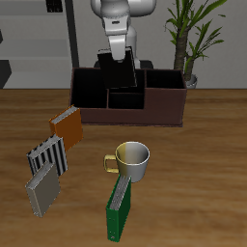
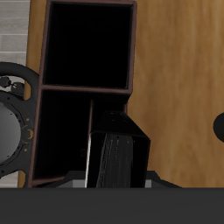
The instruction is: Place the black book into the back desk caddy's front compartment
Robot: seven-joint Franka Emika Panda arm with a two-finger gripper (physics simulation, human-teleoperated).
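— Holding what? 
— A thin black hardcover book (image 1: 118,68), clamped upright in the end effector (image 1: 117,55), just above the long reddish-brown desk caddy (image 1: 159,108). 
— Why upright? 
— Probably so it slides edge-first into the small front compartment (image 1: 123,99) just below.

The exterior view looks down from in front and above, facing the robot's base across the table (image 1: 207,145), taking in the whole scene from afar. The wrist view looks straight down, close over the caddy (image 1: 130,96) (image 2: 131,52). Both share the caddy and surrounding tabletop.
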